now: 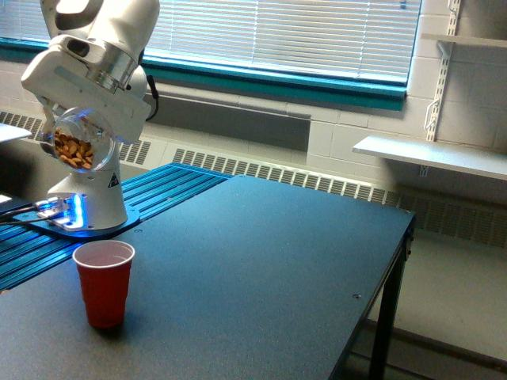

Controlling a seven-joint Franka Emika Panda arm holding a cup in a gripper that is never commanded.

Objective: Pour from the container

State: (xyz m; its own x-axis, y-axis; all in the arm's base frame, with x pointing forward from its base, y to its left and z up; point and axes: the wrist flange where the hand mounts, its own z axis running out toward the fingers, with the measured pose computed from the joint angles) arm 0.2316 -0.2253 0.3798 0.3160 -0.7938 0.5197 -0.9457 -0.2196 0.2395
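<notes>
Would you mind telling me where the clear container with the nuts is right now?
In the exterior view the container is at the upper left, held in the claw in front of the arm's base, above the red cup and a little to its left.

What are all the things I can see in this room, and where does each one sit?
Container: one, clear with brown nut-like pieces inside, held tilted above the table's near left.
Cup: one, red with white inside, upright on the table, below the container.
Table: one, dark, centre.
Blinds: one set, white, over the window behind.
Shelves: white, on the wall at the exterior view's right.
Robot base: one, white, on a blue ribbed mat.
Gripper: one, white, grasping the container.
</notes>
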